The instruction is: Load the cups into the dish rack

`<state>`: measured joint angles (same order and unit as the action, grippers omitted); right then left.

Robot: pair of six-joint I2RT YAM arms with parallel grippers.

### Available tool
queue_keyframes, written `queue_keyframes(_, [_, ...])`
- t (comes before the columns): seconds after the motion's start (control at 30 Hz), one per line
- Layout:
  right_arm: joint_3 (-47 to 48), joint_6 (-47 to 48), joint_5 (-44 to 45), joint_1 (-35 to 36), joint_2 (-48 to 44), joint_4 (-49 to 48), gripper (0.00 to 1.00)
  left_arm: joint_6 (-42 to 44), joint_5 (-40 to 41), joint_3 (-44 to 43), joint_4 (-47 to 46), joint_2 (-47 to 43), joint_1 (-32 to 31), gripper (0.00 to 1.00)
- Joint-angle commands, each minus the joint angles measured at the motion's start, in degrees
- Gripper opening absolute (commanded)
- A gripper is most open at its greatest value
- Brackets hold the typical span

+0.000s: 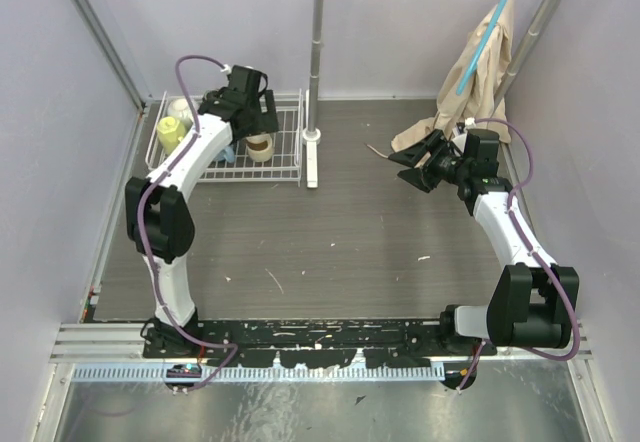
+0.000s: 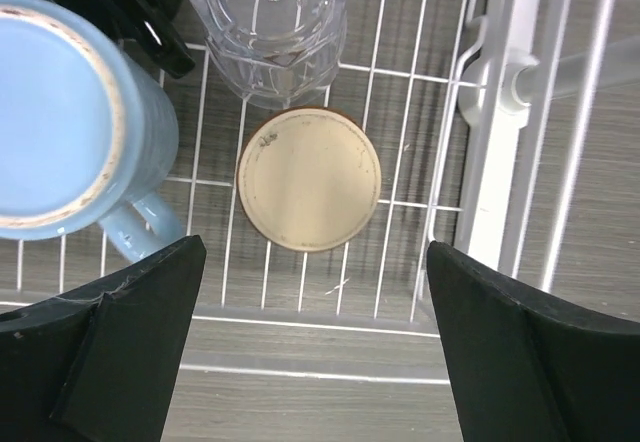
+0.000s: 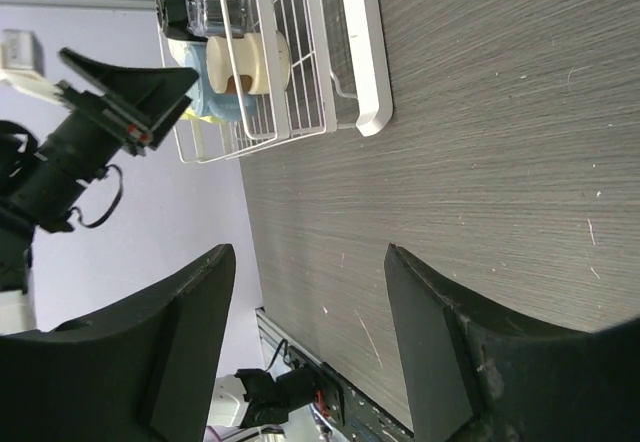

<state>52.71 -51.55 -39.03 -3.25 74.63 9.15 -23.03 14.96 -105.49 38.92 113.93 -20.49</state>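
The white wire dish rack [image 1: 285,167] stands at the far left of the table. In it I see a yellow mug [image 1: 170,132], a pale cup [image 1: 180,109] behind it, and an upside-down cream-white mug [image 1: 260,147]. The left wrist view shows the cream-white mug [image 2: 308,179], an upside-down light blue mug [image 2: 60,112], a clear glass [image 2: 270,22] and part of a black mug [image 2: 130,2] on the rack's grid [image 2: 400,162]. My left gripper [image 2: 315,362] is open and empty above the rack's front edge. My right gripper [image 1: 412,169] is open and empty over the table at the right.
An upright grey pole on a white base [image 1: 312,152] stands just right of the rack. A beige cloth [image 1: 475,77] hangs at the back right, behind the right gripper. Metal frame posts and walls close in the sides. The rack also shows in the right wrist view [image 3: 300,42].
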Motion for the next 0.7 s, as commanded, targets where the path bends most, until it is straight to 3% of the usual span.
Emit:
queue_keyframes(0.0, [1.10, 3.32, 0.53, -0.27, 0.01, 0.27, 0.67, -0.80, 0.16, 1.96, 0.65, -6.81, 0.35, 0.99])
queue_keyframes(0.17, [3.69, 7.98, 2.73, -0.14, -0.25, 4.27, 0.67, -3.21, 0.23, 12.08, -1.20, -16.40, 0.36, 0.98])
queue_keyframes(0.37, [8.13, 15.88, 9.28, 3.11, -1.48, 11.19, 0.71, -4.83, 0.41, 27.85, -10.29, -30.76, 0.31, 0.98])
queue_keyframes(0.53, [8.82, 21.14, 12.42, 5.41, -3.78, 12.99, 0.90, -3.06, 2.16, 34.47, -12.16, -38.49, 0.36, 0.98])
queue_keyframes(0.6, [8.47, 22.64, 13.56, 6.41, -4.86, 13.22, 0.99, -0.36, -0.46, 37.83, -15.12, -42.49, 0.36, 0.98])
queue_keyframes(0.67, [7.63, 22.92, 13.88, 6.90, -5.57, 13.08, 1.00, 3.16, -5.83, 40.62, -17.87, -46.19, 0.32, 0.98])
